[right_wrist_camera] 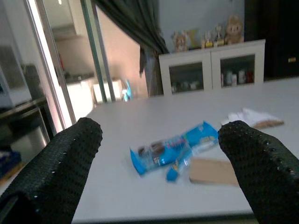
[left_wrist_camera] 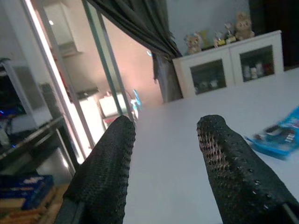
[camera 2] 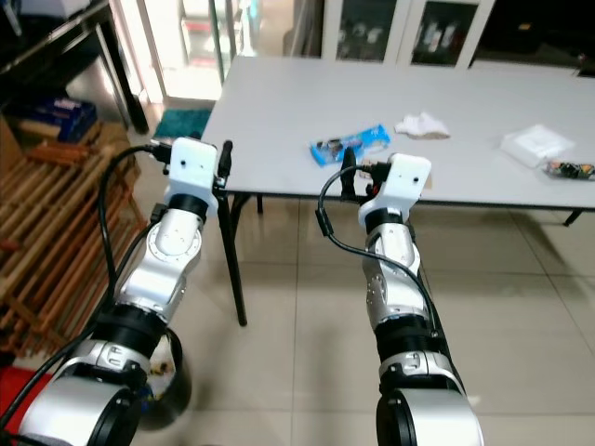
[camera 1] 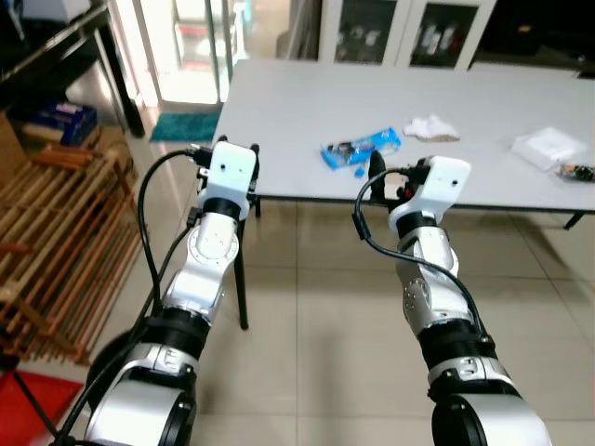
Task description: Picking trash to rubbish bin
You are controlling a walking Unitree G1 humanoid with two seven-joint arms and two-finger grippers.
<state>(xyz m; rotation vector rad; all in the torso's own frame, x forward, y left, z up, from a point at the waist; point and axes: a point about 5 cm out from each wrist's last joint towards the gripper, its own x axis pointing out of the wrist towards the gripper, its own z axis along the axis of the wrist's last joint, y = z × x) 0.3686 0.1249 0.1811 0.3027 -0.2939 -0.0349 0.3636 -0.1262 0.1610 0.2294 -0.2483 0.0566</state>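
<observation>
A blue snack wrapper (camera 1: 361, 149) lies near the front edge of the grey table (camera 1: 307, 102). My right gripper (right_wrist_camera: 163, 133) is held open just in front of that edge, facing the wrapper (right_wrist_camera: 173, 148), with nothing between its fingers. A small brown card piece (right_wrist_camera: 210, 170) lies beside the wrapper. A crumpled white tissue (camera 1: 430, 127) sits further back on the table. My left gripper (left_wrist_camera: 166, 158) is open and empty at the table's left front corner, with the wrapper (left_wrist_camera: 278, 137) off to its side.
A clear plastic bag (camera 1: 550, 147) rests near the table's right end. Wooden slats (camera 1: 56, 242) lean on the left. A dark round container (camera 2: 167, 381) stands on the tiled floor by my left arm. White cabinets (camera 1: 409, 32) stand behind the table.
</observation>
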